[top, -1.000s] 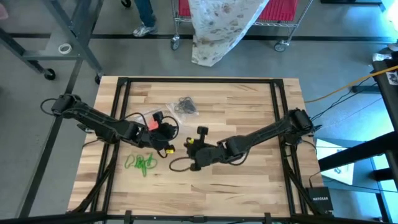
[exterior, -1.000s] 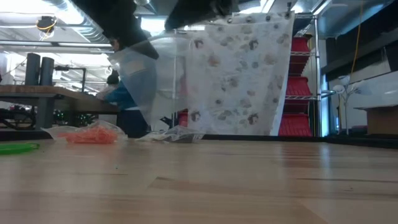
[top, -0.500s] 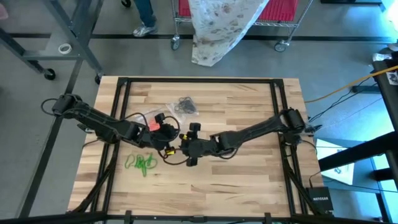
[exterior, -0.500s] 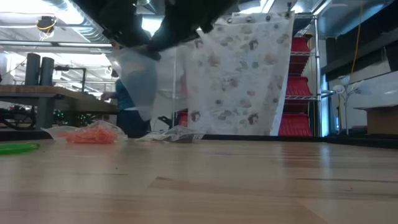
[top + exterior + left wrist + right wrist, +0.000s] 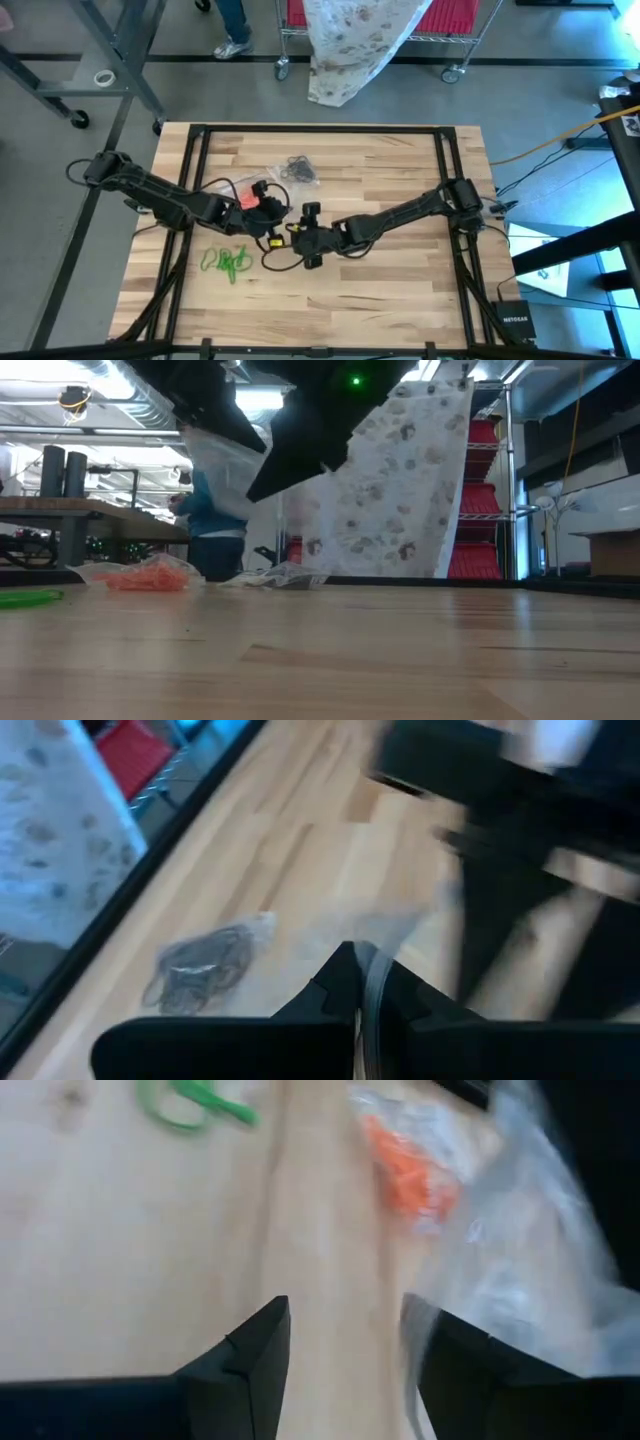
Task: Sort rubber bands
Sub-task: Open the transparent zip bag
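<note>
Wood planks [image 5: 400,270] fill the middle of the high view: green bands [image 5: 228,262] lie at seven o'clock from centre, black bands [image 5: 297,170] at twelve, my left gripper [image 5: 262,212] and right gripper [image 5: 297,238] near each other over the middle.

Low view: orange bands [image 5: 150,576] sit bagged at nine o'clock; a clear bag [image 5: 222,470] hangs above.

Left wrist: my fingers are pinched together on that film.

Right wrist: jaws apart, empty, beside the bag. Bands look light, limp, stretchy; I'd pinch one strand at a loop's edge.
</note>
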{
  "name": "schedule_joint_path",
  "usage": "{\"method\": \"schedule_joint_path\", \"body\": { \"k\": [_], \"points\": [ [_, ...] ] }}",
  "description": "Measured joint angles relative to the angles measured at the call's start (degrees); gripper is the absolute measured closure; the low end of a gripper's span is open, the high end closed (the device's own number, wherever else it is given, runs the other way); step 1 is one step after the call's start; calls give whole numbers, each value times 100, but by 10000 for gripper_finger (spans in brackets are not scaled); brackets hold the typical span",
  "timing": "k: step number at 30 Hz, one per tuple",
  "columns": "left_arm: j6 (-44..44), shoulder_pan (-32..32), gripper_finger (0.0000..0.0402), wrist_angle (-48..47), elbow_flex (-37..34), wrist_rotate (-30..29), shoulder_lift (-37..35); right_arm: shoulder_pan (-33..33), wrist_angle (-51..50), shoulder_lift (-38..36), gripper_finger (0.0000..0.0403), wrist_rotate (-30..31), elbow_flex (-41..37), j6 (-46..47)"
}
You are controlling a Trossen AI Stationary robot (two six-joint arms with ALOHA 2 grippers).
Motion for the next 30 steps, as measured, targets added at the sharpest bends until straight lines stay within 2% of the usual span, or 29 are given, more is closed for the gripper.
{"method": "schedule_joint_path", "body": {
  "k": [3,6,11,13,16,18,25,30],
  "points": [
    [-74,70,401,23,0,-152,0,63,42,26,219,-439,0,93],
    [-206,108,401,15,-2,-460,0,117,40,46,219,-600,2,95],
    [-210,108,401,24,-2,-491,0,120,-13,28,219,-208,-1,-38],
    [-210,58,401,10,-2,-440,0,120,2,8,219,-223,-2,8],
    [-279,39,401,-33,-2,-663,0,118,76,37,219,-832,11,352],
    [-352,55,401,-33,-4,-723,0,133,77,116,219,-983,16,418],
    [-379,36,401,-37,-9,-409,0,203,192,36,219,-729,15,512],
    [-433,-71,401,-106,-9,-367,-7,210,-252,-135,219,-619,443,594]
  ]
}}
